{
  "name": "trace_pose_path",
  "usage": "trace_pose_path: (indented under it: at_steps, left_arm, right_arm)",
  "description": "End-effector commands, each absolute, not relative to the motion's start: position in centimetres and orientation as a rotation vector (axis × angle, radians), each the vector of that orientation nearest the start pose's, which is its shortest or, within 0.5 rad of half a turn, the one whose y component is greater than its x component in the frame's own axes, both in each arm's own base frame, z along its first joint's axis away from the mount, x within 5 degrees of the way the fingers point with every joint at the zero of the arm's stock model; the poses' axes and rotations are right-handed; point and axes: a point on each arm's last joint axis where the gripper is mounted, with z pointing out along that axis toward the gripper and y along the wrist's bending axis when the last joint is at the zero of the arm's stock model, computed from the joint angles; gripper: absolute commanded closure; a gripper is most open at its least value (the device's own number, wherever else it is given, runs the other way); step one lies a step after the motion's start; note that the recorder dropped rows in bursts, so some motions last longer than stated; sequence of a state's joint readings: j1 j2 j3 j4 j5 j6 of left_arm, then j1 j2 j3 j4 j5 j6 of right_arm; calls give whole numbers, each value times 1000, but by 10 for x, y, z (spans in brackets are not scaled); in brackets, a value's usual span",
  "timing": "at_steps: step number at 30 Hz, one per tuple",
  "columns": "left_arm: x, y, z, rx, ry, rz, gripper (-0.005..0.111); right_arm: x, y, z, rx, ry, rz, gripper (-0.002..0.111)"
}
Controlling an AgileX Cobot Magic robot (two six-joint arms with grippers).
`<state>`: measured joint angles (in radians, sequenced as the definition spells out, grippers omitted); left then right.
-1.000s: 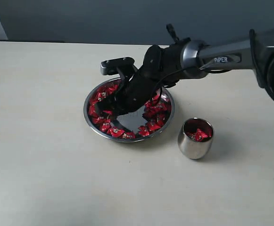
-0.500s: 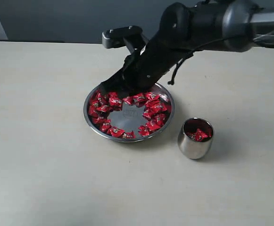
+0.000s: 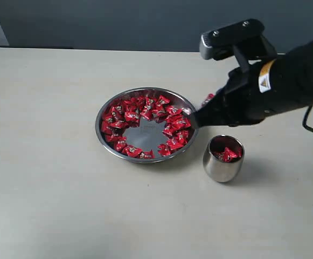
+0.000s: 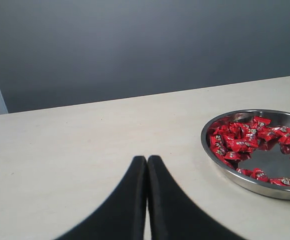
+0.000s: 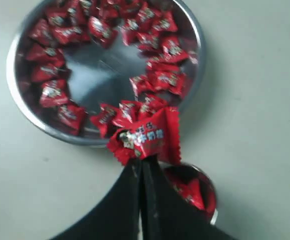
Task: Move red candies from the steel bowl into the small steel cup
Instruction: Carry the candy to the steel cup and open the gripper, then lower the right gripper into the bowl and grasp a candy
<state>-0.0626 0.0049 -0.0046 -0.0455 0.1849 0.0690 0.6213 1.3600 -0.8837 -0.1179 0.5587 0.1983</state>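
The steel bowl sits mid-table with many red candies ringed around its bare mirror bottom. To its right stands the small steel cup, with a few red candies inside. My right gripper hangs above the bowl's right rim, just left of and above the cup. In the right wrist view that gripper is shut on one red candy, and the cup shows partly behind its fingers. My left gripper is shut with nothing in it, held well above the table and pointing nearly level, with the bowl off to its right.
The pale tabletop stretches round the bowl and cup. A dark grey wall runs behind the table's far edge. The right arm's black body crosses above the table to the right of the bowl.
My right gripper rose out of the bowl's left side and swung right with a red candy, ending over the right rim near the cup. Bowl and cup stayed put.
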Motion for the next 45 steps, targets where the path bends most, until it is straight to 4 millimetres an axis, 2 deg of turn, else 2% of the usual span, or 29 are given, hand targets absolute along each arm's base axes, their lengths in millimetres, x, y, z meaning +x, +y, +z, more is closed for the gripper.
trace_pose_path:
  at_steps: [1,4,14,16,19,22,26,31,39,44,45]
  left_arm:
    - [56,-4,197,76,1662,-37,105]
    - [56,-4,197,76,1662,-37,105]
    - [56,-4,197,76,1662,-37,105]
    - [56,-4,197,76,1662,-37,105]
    - [56,-4,197,76,1662,-37,105]
    - [56,-4,197,76,1662,-37,105]
    - [56,-4,197,76,1662,-37,105]
    - [56,-4,197,76,1662,-37,105]
    - [56,-4,197,76,1662,-37,105]
    - [56,-4,197,76,1662,-37,105]
    - [56,-4,197,76,1662,-37,105]
  right_arm:
    - [218,137,242,-603,2501,69,109]
    - [216,136,227,-624,2531,53,109]
    - [219,138,214,-642,2580,22,109]
    - [219,138,214,-642,2583,19,102]
    - [219,137,214,-648,2585,9,81]
    - [223,140,217,-661,2527,32,80]
    - [236,161,240,-596,2357,254,80]
    - [252,177,247,-606,2307,313,80]
    - [296,215,222,-682,2328,356,79]
    - [322,242,199,-780,2407,409,65]
    - [333,252,191,-782,2418,428,65]
